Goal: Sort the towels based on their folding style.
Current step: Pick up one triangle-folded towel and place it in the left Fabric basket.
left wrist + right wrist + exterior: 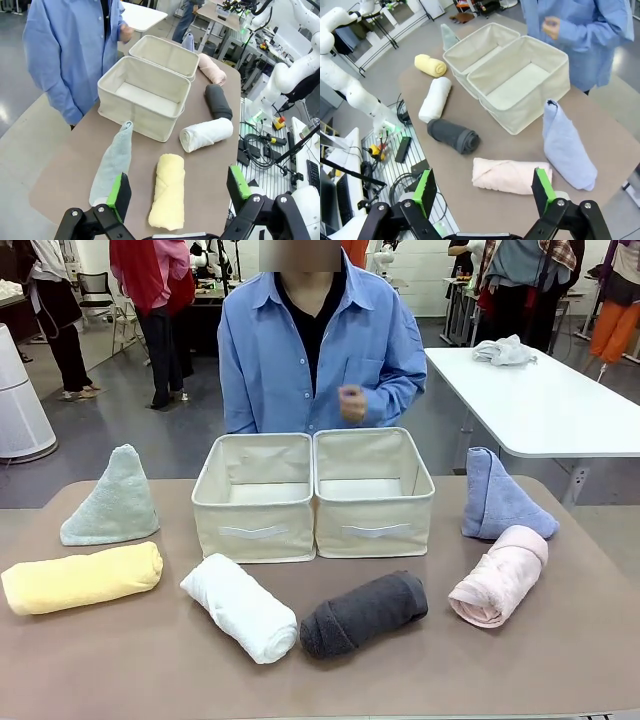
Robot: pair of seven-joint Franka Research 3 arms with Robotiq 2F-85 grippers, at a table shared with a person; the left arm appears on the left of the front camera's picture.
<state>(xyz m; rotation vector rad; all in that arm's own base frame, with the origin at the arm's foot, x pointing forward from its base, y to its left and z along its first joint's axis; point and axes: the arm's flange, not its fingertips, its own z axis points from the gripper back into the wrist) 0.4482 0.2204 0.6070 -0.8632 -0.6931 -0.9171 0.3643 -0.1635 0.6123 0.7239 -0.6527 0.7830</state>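
L tool (179, 189) & R tool (484, 187) both hanging released, gripping nothing. Lying along bench (560, 660) near edge: yellow roll (82, 578), white roll (240, 607), dk grey roll (363, 614), pink roll (498, 577). Sitting twd far-left corner: pale green triangle (112, 498); far-right: blue triangle (500, 500), flanking boxes (253, 530).

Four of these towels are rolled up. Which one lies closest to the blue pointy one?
The pink roll, right beside the blue triangle towel; the yellow roll, white roll and dark grey roll lie farther left.
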